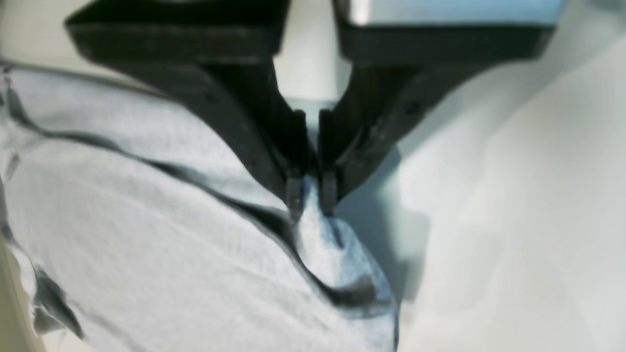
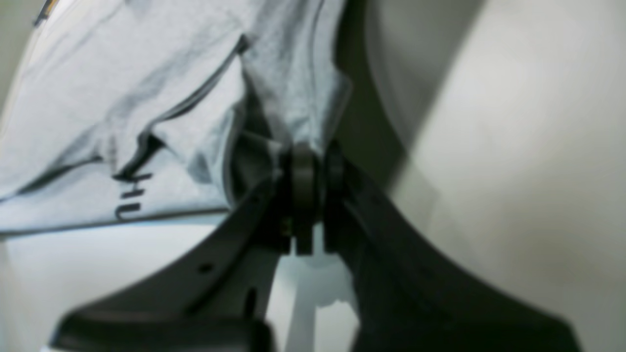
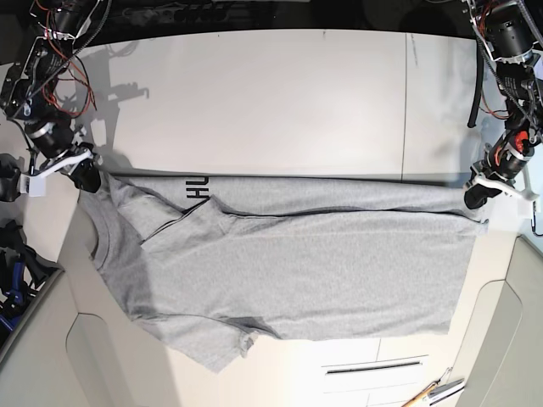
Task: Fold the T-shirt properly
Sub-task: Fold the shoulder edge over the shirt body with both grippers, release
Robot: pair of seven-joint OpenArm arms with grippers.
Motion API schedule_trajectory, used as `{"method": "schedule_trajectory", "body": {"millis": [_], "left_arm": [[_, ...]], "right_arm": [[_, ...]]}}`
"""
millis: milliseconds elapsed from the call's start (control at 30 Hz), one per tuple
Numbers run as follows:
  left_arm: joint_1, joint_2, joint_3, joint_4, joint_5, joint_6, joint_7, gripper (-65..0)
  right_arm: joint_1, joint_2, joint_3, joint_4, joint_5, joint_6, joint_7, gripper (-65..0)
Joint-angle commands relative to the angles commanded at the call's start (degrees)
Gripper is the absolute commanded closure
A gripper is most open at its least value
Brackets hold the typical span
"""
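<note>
The light grey T-shirt (image 3: 288, 263) is stretched across the white table (image 3: 280, 102) between both arms, its near half draped toward the front edge. Black lettering (image 3: 196, 190) shows on a folded strip near its left end. My right gripper (image 3: 86, 181) at the base view's left is shut on a bunched shirt corner (image 2: 298, 107), its fingers (image 2: 303, 181) pinching the cloth. On the opposite end, my left gripper (image 3: 475, 197) is shut on the other corner, fabric (image 1: 313, 230) squeezed between its fingertips (image 1: 294, 193).
The table's front edge has pale cabinet panels (image 3: 373, 365) below it. Tools (image 3: 434, 393) lie at the lower right. Cables and arm bases stand at both back corners (image 3: 59, 34).
</note>
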Motion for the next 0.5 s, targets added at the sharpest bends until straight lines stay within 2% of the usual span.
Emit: {"method": "schedule_trajectory", "body": {"millis": [200,367,500], "left_arm": [[10.3,-0.1,-2.6,6.9,-2.7,0.0,1.3,0.0],[20.7,0.2,-6.8,13.4,-7.8,0.0,1.9,0.0],[26.8,0.9,-7.8,18.1,-9.7,0.0,3.4,0.0]], "right_arm": [[-8.9,0.9,0.2,7.5,2.7,0.00,-1.1,0.0],[-16.3,0.9,0.2,13.3,3.6,-0.02,-2.6,0.0],[-20.1,0.8,1.0,15.9,4.9,-0.02,-3.4,0.0]]}}
